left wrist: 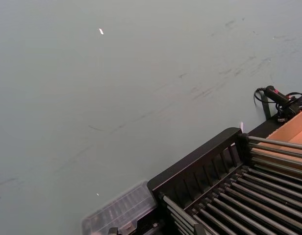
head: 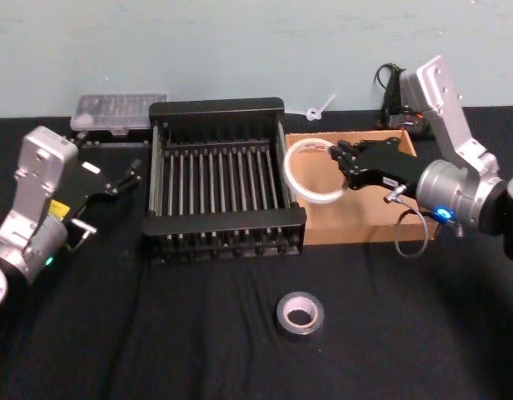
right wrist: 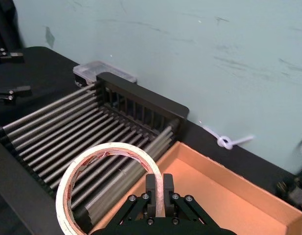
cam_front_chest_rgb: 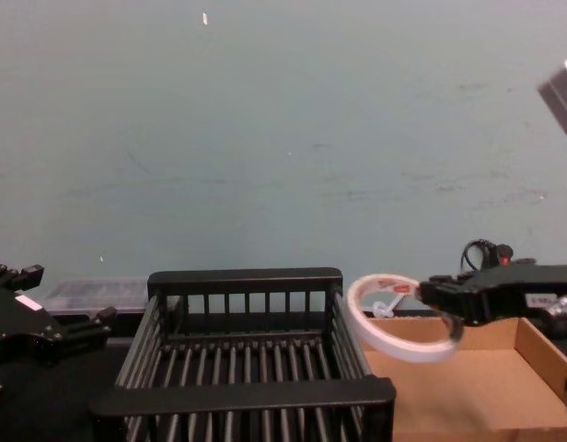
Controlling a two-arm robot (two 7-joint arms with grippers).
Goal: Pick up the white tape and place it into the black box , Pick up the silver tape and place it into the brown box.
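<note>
**White tape carried toward the black box**

Head view: the white tape (head: 313, 171) is held by the right gripper (head: 346, 164) above the brown box (head: 369, 218), just beside the black box (head: 219, 179). The silver tape (head: 300, 313) lies on the bench (head: 240, 350). The left gripper (head: 123, 179) is parked with jaws apart.

Right wrist view: the jaws are seen closed on the ring's thin edge.

Chest view: the ring hangs tilted over the shared wall. If released here, it could be caught on the rim or dropped into the brown box.
</note>
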